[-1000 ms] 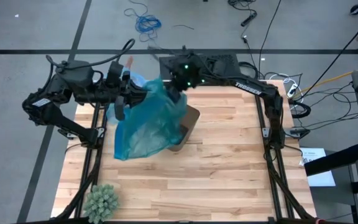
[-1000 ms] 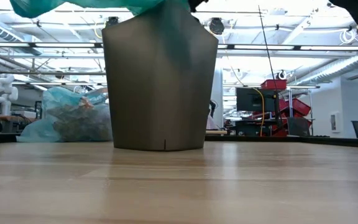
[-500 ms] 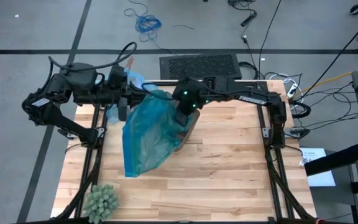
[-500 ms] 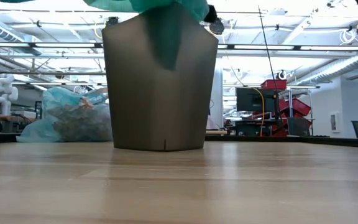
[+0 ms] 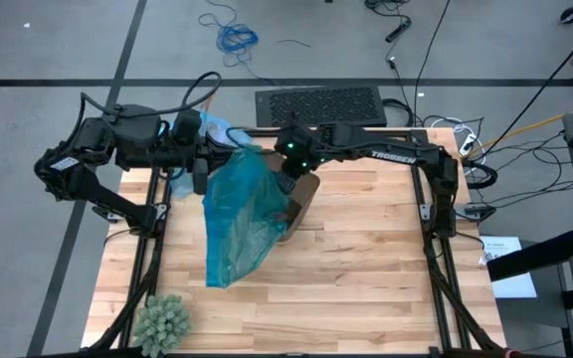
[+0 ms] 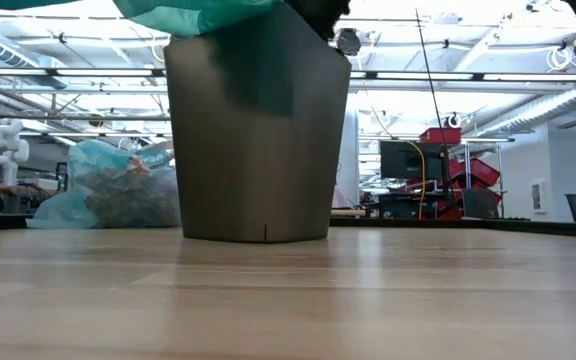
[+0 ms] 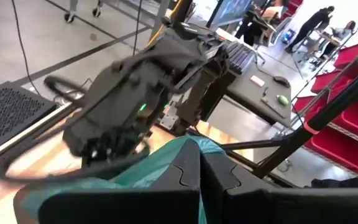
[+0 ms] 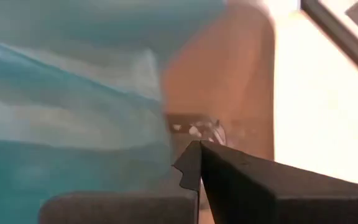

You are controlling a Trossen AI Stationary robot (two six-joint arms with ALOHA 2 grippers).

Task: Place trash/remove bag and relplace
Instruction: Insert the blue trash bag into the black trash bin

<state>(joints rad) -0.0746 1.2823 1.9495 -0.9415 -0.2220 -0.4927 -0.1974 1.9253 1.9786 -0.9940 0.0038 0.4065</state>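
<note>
Above the brown bin (image 5: 304,204), I hold the teal-green bag (image 5: 239,214) clamped in the left gripper only, left gripper (image 5: 203,167) at ten o'clock, right gripper (image 5: 288,171) at twelve; bag trailing toward seven.

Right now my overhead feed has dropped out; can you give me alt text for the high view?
The left arm holds a teal plastic bag stretched over a brown bin at the far side of the wooden table, left gripper shut on its top edge and right gripper shut beside it. A filled light blue bag sits behind the left gripper; a green spiky ball lies at the near left corner.
</note>
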